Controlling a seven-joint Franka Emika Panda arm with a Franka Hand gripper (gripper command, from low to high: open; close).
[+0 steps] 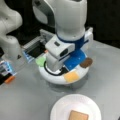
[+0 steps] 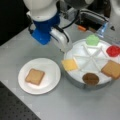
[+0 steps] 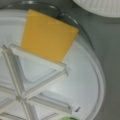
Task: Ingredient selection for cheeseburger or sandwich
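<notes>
Grey tabletop (image 2: pixel 75 105) carries a white plate (image 2: pixel 51 75) with one toast square (image 2: pixel 34 76) at left and a divided tray (image 2: pixel 96 58) at right, where the gripper's (image 2: pixel 65 47) jaws hang open.

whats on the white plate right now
One toast square lies flat on the plate, nothing else on it. What is under the toast is covered. The gripper is in view.

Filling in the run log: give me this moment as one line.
gripper: open, arm over divided tray | plate: one toast square | tray: cheese, lettuce, tomato, patty, toast
</notes>
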